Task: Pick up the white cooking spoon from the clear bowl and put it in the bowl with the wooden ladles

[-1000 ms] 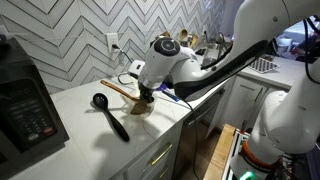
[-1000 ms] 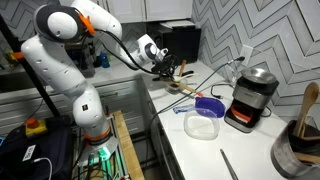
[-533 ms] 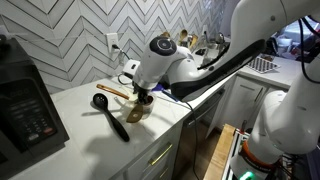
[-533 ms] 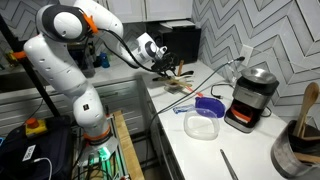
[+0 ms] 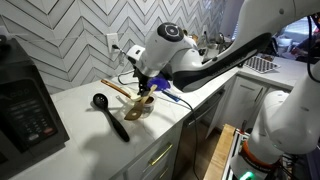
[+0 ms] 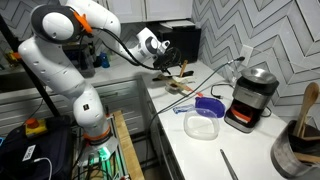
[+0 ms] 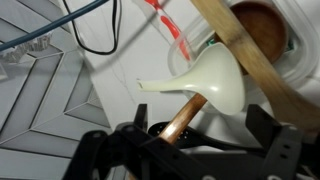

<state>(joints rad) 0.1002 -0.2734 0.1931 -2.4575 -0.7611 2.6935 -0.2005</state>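
In the wrist view the white cooking spoon (image 7: 215, 85) lies free just beyond my open gripper (image 7: 190, 150), its pale scoop resting among the wooden ladles (image 7: 250, 60). One brown handle (image 7: 185, 115) runs down between my fingers without being gripped. In an exterior view the gripper (image 5: 146, 88) hangs just above the bowl with the wooden ladles (image 5: 140, 106), a small tan bowl on the white counter. The clear bowl (image 6: 200, 126) sits further along the counter, apart from the gripper (image 6: 165, 62).
A black ladle (image 5: 110, 115) lies on the counter beside the tan bowl. A microwave (image 5: 25, 105) stands at the counter's end. A blue lid (image 6: 210, 105) and a coffee maker (image 6: 250, 100) are near the clear bowl. Cables trail along the tiled wall.
The jaws have gone from shut to open and let go of the white spoon at the tan bowl. The gripper has lifted slightly above the bowl.
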